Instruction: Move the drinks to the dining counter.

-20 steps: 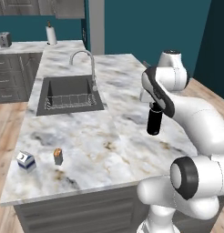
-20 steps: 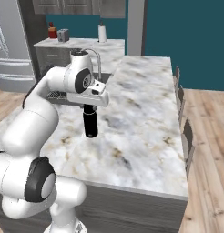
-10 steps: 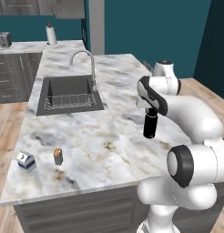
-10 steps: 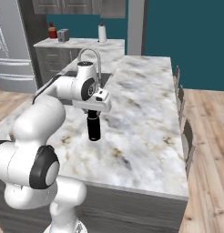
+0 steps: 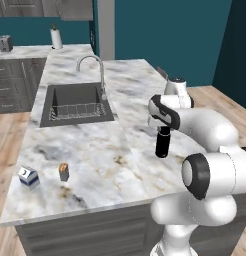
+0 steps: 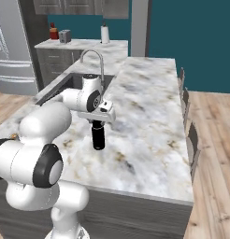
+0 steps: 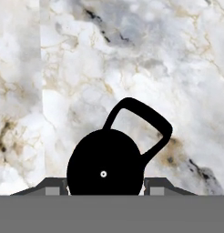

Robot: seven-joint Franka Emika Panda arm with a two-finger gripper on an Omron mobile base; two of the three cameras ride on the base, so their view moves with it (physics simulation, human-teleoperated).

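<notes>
Left base view shows the gripper (image 5: 164,125), clamped on the bottle (image 5: 162,142), now lower and nearer the counter (image 5: 95,155) than a second ago, so set-down looks close.

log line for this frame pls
phase: carrying bottle | claw: shut on black bottle, upright over marble counter | carton, orange drink: waiting near counter's front corner

Marble counter (image 5: 95,160) carries carton (image 5: 28,176), orange container (image 5: 64,171) — black bottle (image 5: 163,142) upright.
</notes>
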